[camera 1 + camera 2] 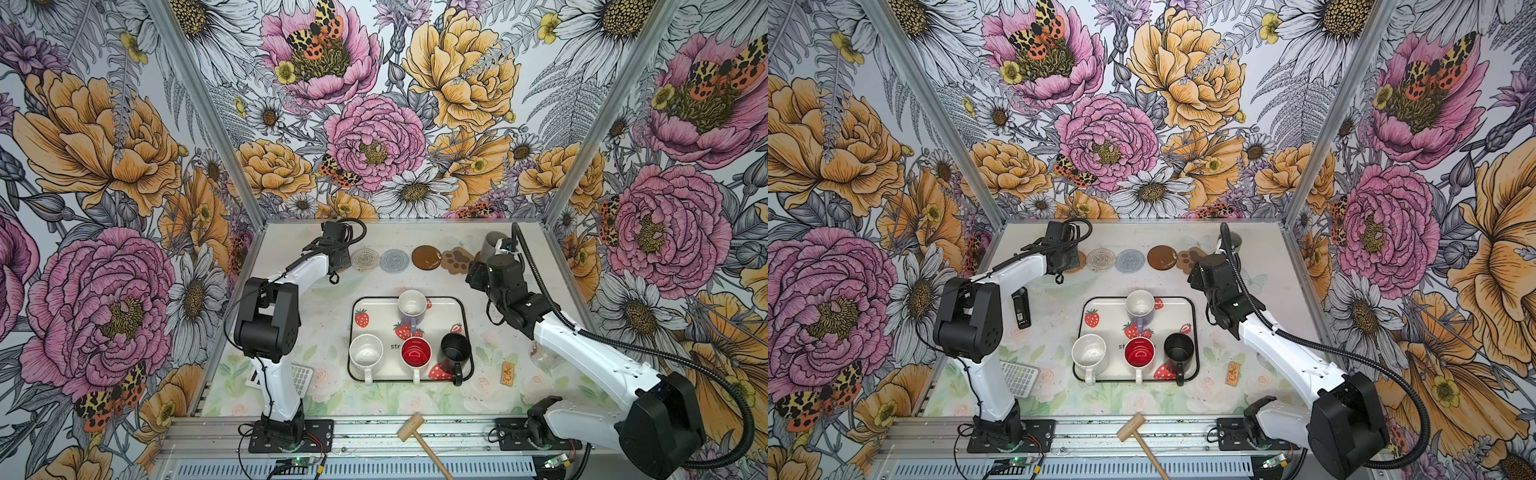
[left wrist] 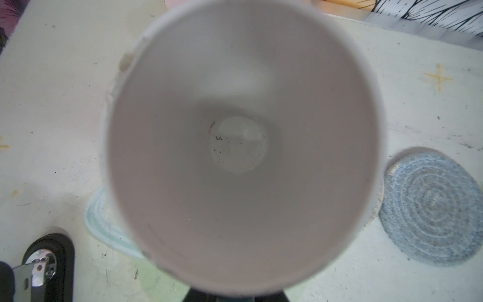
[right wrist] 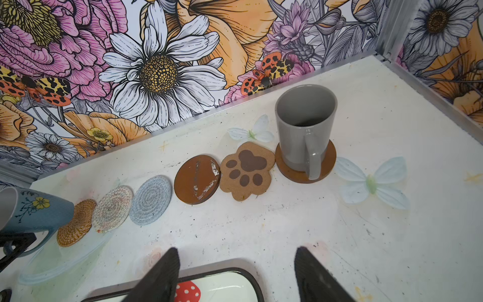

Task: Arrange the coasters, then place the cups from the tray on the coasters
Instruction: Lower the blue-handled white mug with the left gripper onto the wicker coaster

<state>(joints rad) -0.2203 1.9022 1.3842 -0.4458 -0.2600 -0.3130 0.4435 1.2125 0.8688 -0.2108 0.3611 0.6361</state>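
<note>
The left arm hides half the calculator (image 1: 1019, 378). The left fingers (image 2: 201, 296), barely visible under the blue cup (image 3: 39, 211), are clamped on it. The cup tilts over the tan coaster (image 3: 75, 224); whether they touch is unclear. Four cups (image 1: 415, 352) stand on the tray (image 1: 449, 316). The right fingers (image 3: 156, 277) stand wide apart and empty above the worktop (image 3: 261, 222), facing the grey cup (image 3: 303, 130) on a brown coaster (image 3: 304, 170), which the right arm half hides in both top views.

Both top views: high, near edge, whole table (image 1: 374, 282). Left wrist: seemingly inside cup (image 2: 240, 143). Right wrist: low, facing far-edge coasters (image 3: 197, 179).
</note>
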